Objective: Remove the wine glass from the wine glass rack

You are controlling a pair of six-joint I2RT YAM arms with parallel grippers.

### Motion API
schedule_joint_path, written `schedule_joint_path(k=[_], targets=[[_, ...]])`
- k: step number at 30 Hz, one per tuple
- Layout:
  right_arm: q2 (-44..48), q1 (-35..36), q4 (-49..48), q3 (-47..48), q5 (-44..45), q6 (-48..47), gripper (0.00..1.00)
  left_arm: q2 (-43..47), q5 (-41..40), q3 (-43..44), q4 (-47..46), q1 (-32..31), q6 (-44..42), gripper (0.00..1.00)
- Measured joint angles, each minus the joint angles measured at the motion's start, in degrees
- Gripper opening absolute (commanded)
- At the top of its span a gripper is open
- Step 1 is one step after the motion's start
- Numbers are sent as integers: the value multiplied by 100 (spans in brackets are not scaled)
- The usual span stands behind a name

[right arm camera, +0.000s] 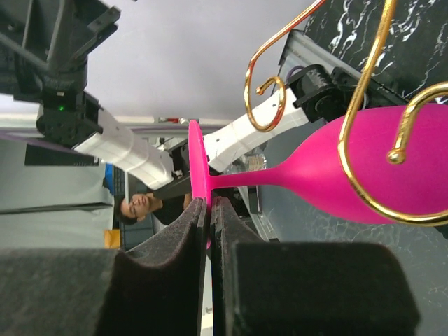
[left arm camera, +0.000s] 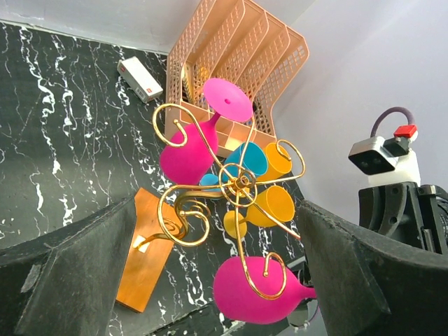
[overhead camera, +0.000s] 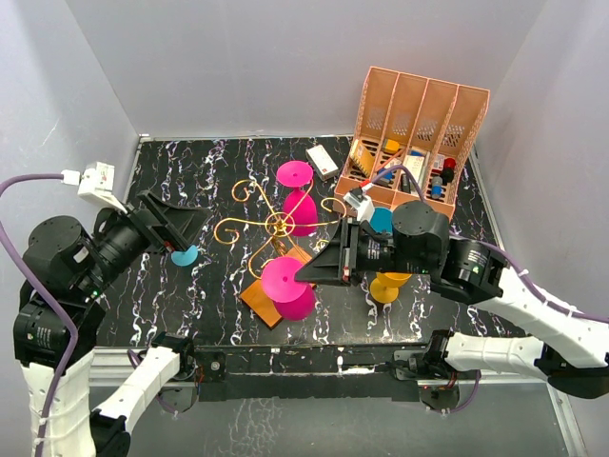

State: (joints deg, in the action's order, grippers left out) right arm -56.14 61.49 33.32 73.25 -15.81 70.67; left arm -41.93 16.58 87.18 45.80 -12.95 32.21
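The gold wire wine glass rack [overhead camera: 279,225] stands mid-table on its orange base [overhead camera: 259,297]. A pink wine glass [overhead camera: 297,303] hangs upside down at its near arm, foot up. My right gripper [overhead camera: 304,273] is shut on the edge of that glass's flat foot [right arm camera: 197,168]; my right gripper's pads [right arm camera: 199,231] pinch it, and gold scroll curls [right arm camera: 350,140] cross in front of the bowl [right arm camera: 364,168]. My left gripper [overhead camera: 186,238] is open and empty left of the rack. In the left wrist view my left gripper [left arm camera: 217,231] frames the rack [left arm camera: 241,183] and that pink bowl [left arm camera: 255,290].
A second pink glass [overhead camera: 297,200], a blue glass [overhead camera: 381,221] and a yellow glass [overhead camera: 388,286] are at the rack. A blue disc [overhead camera: 185,255] lies under the left gripper. The salmon slotted organiser [overhead camera: 419,124] stands back right, a white box [overhead camera: 323,160] beside it.
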Motion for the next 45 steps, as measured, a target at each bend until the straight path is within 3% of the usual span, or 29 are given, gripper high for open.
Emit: schedule_joint_path(k=[16,33,39,45], targets=[[334,0,-66,105,-542,-343,8,-42,144,-61,-131,-2,295,97],[614,0,-225,638,-343,-282,8,-35,197,-245,-437,-2,894,97],[739,2,-437,776,96,-70,8,48,520,-365,-909,-2,1355,97],[822,0,-1021,772,507,146,8,247,1510,-1137,-2092,-2,2308,97]])
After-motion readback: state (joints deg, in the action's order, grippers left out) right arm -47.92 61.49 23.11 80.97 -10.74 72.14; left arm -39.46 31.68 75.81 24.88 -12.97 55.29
